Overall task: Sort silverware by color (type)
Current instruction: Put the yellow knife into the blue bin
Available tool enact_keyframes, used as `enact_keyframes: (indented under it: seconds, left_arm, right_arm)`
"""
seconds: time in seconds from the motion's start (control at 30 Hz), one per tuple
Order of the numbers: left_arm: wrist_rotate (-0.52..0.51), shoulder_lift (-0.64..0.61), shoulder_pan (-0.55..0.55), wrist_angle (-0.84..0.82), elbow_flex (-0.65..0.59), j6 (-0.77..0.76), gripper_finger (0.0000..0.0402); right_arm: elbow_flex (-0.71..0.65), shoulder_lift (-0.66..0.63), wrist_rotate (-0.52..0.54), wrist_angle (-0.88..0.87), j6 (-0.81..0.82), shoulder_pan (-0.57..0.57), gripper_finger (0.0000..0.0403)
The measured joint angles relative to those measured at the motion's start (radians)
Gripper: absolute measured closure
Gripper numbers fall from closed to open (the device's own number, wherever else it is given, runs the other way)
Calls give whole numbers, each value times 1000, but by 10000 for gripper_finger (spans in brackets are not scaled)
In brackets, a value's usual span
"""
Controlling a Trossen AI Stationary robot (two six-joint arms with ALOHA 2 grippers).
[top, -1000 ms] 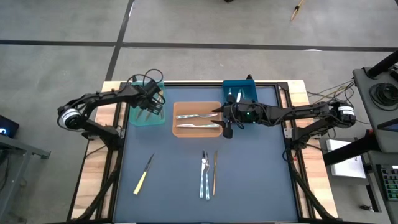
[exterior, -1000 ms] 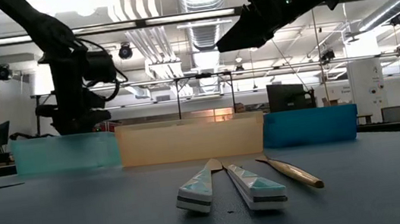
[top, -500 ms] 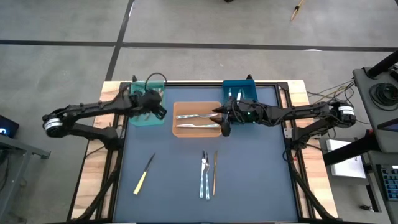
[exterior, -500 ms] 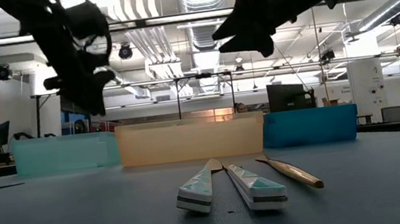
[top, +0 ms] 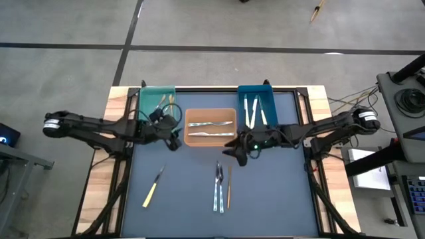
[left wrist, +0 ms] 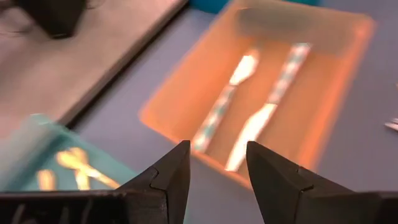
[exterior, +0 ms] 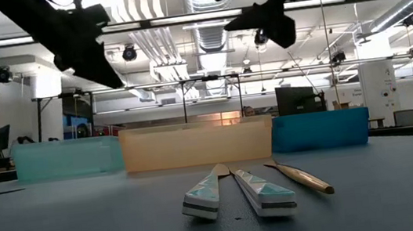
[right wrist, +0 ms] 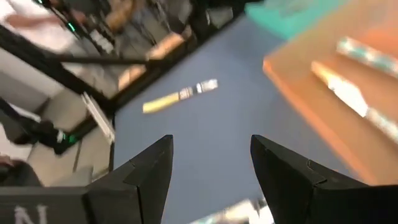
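Four pieces of silverware lie on the dark mat: a yellow-handled knife, two silver pieces side by side, and a gold piece. Gold pieces lie in the teal bin, two silver ones in the orange bin, and pale ones in the blue bin. My left gripper is open and empty, above the mat beside the orange bin's left end. My right gripper is open and empty, just near of the orange bin's right corner.
The three bins stand in a row along the far side of the mat. Wooden table edges flank the mat on both sides. The low view shows the two silver handles and the gold piece in front of the bins.
My left gripper has risen out of the teal bin and moved toward the near edge and to the right, ending beside the orange bin's left end. My right gripper has moved from the orange bin's right end toward the near edge, over the mat. The silverware has not moved.
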Motion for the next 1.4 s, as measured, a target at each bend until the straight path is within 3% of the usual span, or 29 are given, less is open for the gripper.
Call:
enact_keyframes:
  seconds: [0.23, 0.37, 0.53, 0.7, 0.93, 1.4]
  left_arm:
    - [231, 23, -78, 0, 1, -148, 263]
    - [388, 45, -129, -33, 1, -287, 263]
    - [513, 62, -222, -118, 1, -485, 263]
    - [564, 62, -326, -257, 1, -683, 263]
    - [579, 91, -463, -382, 1, -931, 263]
    - [593, 268, -603, -401, 5, -1100, 263]
  right_arm:
    - [179, 72, 8, -373, 28, 74, 197]
    - [268, 143, 8, -534, 29, 97, 197]
    - [360, 229, 8, -705, 29, 122, 197]
    - [418, 291, 7, -834, 29, 142, 197]
    - [430, 328, 7, -852, 27, 161, 197]
    - [430, 349, 10, -840, 18, 174, 197]
